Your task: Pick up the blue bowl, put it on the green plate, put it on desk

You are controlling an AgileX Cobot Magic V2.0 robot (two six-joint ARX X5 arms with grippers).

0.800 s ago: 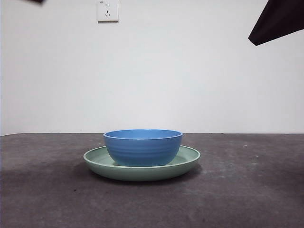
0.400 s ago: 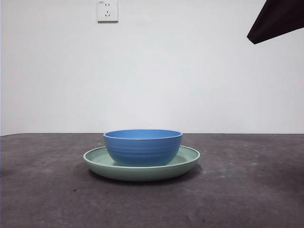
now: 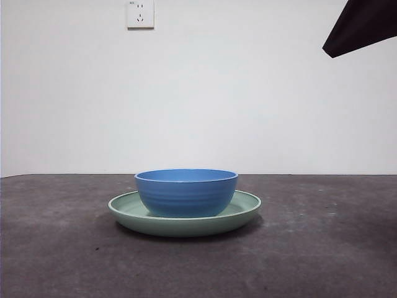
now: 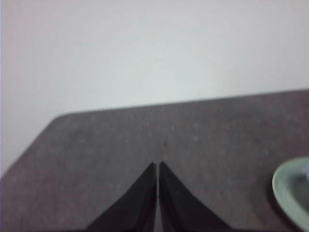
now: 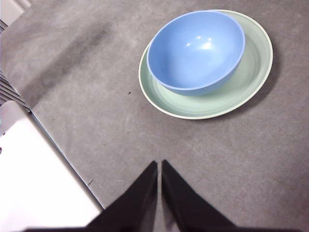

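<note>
Wrist views: right gripper point(image 5: 159, 166), left gripper point(image 4: 158, 168) closed, empty

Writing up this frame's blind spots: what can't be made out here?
- Front view: inside of the blue bowl is hidden by its own wall.
- Left wrist view: blurred; green plate and bowl are cut by the edge.
- Front view: dark right arm tip is cut by the corner.
- Wall socket: markings too small.
</note>
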